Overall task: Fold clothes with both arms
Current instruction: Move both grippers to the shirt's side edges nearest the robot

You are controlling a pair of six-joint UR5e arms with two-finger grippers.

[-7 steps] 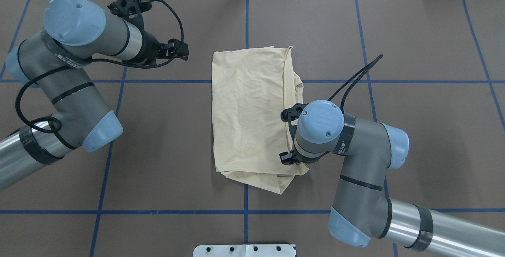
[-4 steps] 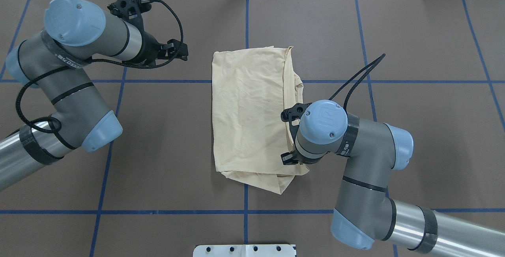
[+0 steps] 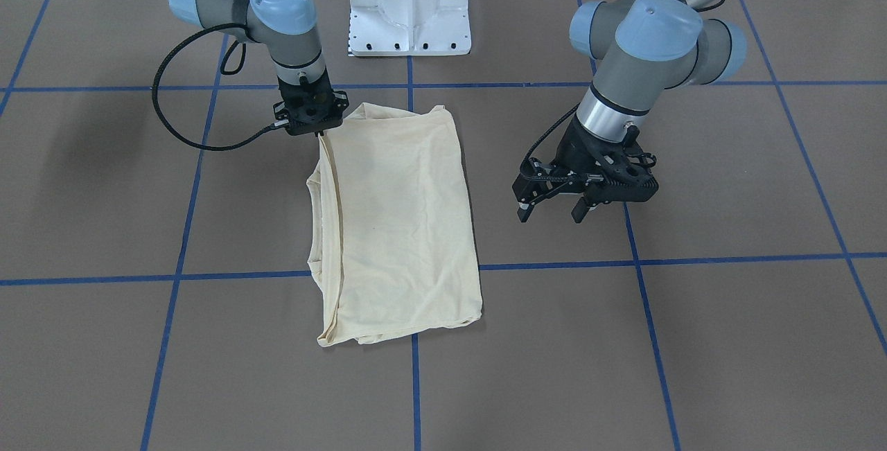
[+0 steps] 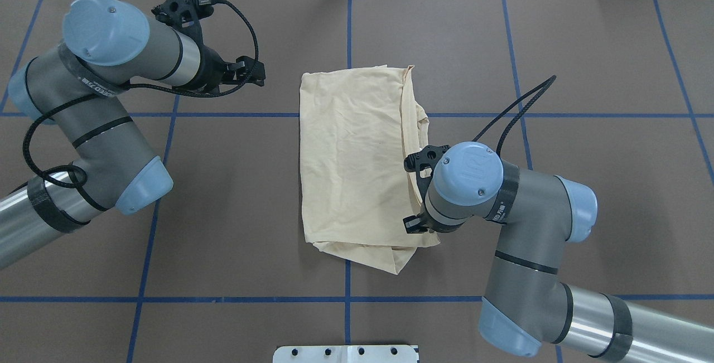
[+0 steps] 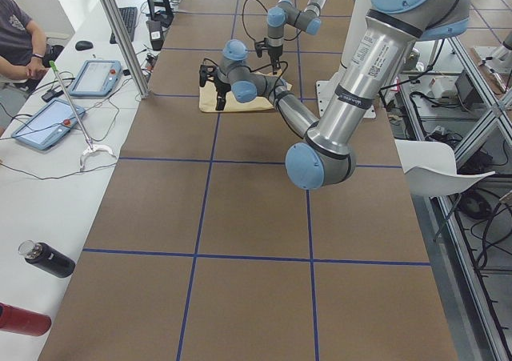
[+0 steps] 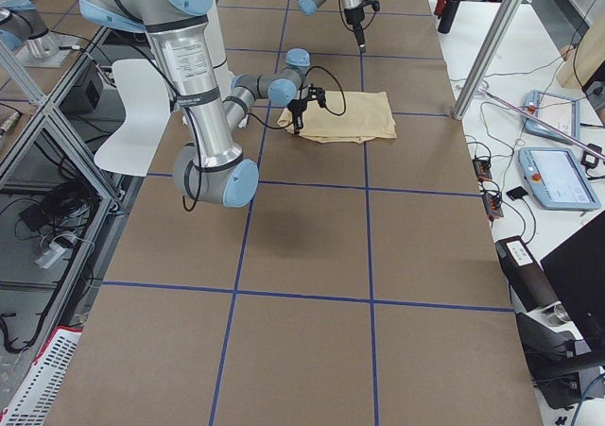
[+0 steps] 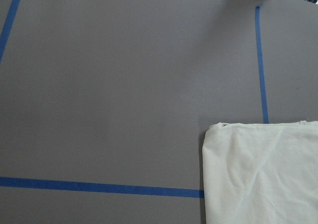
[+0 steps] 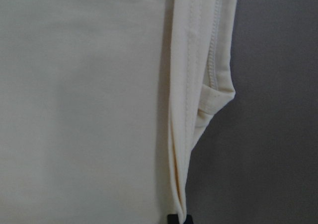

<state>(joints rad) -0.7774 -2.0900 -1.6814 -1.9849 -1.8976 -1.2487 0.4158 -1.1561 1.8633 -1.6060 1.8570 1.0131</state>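
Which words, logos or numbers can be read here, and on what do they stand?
"UR": raised logo on the blue cap of the right arm.
Black band on the left arm: white lettering, too blurred to read.
Shirt: no print or label shows.

Shows a matte brown table [image 4: 585,45] ruled into large squares by blue tape lines [image 4: 223,299]. Sets a white bench [image 5: 48,209] along the operators' side, bearing two teach pendants [image 5: 94,78], a keyboard [image 5: 128,21], a black bottle [image 5: 48,258] and a red bottle [image 5: 22,319]. Includes an aluminium post [image 5: 120,33], a white chair [image 5: 436,169] beside metal framing, and a seated person [image 5: 20,37].
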